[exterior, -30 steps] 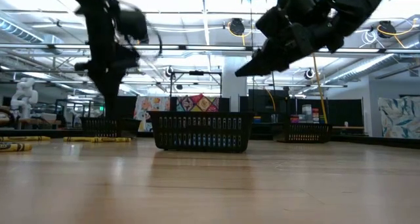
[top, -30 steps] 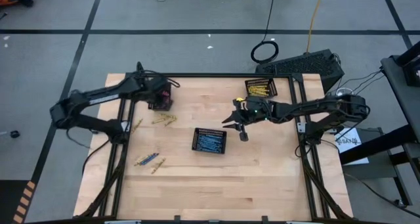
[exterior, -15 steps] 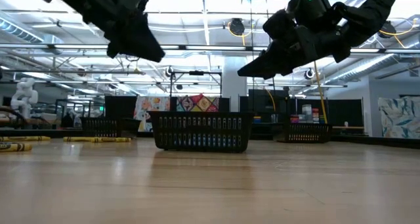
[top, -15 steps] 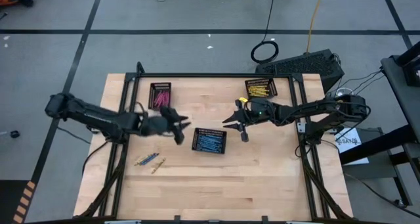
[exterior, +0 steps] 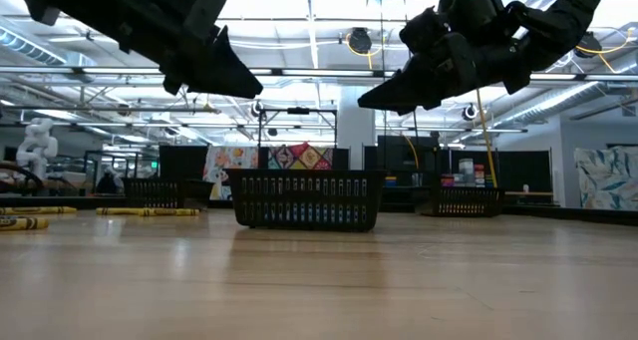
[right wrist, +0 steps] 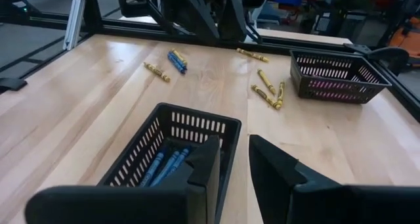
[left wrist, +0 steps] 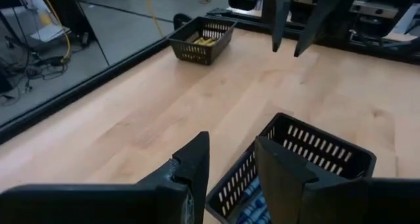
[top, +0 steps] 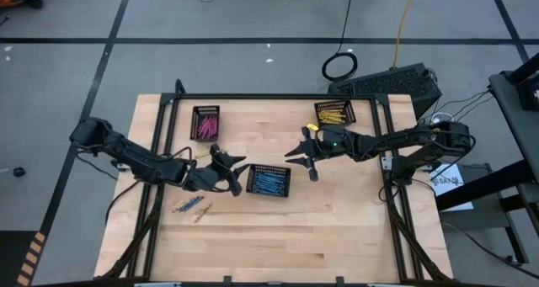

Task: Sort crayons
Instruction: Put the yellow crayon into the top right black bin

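Crayons (right wrist: pixel 266 92) loose on table, blues in middle tray (top: pixel 269 179): light, stiff, roll, snap; pinch mid-shaft. Your left gripper (top: pixel 233 173) and right gripper (top: pixel 305 158): jaws slightly apart, nothing held

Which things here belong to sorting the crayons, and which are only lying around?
Belonging to the job:
- loose yellow crayons
- loose blue crayons
- blue crayons in the middle tray
- pink crayons tray
- yellow crayons tray

Only lying around:
- black keyboard
- coiled cable
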Action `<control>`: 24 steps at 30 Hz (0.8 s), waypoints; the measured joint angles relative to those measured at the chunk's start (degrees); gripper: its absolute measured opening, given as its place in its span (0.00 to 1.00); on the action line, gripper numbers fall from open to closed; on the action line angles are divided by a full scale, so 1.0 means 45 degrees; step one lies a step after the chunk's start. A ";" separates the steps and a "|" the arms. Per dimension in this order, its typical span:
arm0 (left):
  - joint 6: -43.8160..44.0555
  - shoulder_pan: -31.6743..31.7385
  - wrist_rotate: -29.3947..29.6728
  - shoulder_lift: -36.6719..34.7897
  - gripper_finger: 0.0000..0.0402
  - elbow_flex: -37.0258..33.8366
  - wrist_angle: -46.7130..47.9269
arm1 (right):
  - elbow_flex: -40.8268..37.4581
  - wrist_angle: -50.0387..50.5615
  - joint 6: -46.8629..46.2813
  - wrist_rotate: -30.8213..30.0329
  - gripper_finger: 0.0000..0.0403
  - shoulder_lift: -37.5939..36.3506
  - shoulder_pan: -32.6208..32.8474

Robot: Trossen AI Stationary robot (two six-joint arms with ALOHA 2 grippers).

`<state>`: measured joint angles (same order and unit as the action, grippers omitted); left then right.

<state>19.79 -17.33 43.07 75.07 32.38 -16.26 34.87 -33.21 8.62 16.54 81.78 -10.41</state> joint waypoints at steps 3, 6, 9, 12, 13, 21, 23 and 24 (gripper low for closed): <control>-0.0169 0.0012 0.0011 0.0005 0.31 0.0000 -0.0011 | 0.0000 -0.0001 0.0000 -0.0002 0.17 0.0000 0.0000; -0.0323 0.0012 0.0152 0.0005 0.31 0.0000 -0.0129 | 0.0000 -0.0006 -0.0246 0.0003 0.17 0.0000 0.0000; -0.0505 0.0012 0.0155 0.0009 0.31 0.0000 -0.0408 | 0.0000 -0.0109 -0.0720 0.0003 0.17 0.0000 0.0000; -0.0506 0.0012 0.0155 0.0010 0.31 0.0000 -0.0416 | 0.0000 -0.0110 -0.0461 0.0008 0.17 0.0000 0.0000; -0.0506 0.0012 0.0155 0.0010 0.31 0.0000 -0.0416 | 0.0000 -0.0117 -0.0418 0.0008 0.17 0.0000 0.0000; -0.0477 0.0022 0.0155 0.0010 0.31 0.0000 -0.0421 | 0.0000 -0.0423 -0.0428 0.0012 0.17 0.0000 0.0000; -0.0478 0.0018 0.0155 0.0010 0.31 0.0007 -0.0418 | 0.0000 -0.0361 -0.0735 0.0001 0.17 0.0000 0.0000; -0.0500 -0.0021 0.0155 -0.0009 0.31 0.0054 -0.0375 | 0.0035 -0.0326 -0.0946 -0.0038 0.17 0.0000 0.0000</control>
<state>17.55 -17.43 43.77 75.03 32.63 -17.94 35.03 -34.68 4.37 16.37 81.78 -10.41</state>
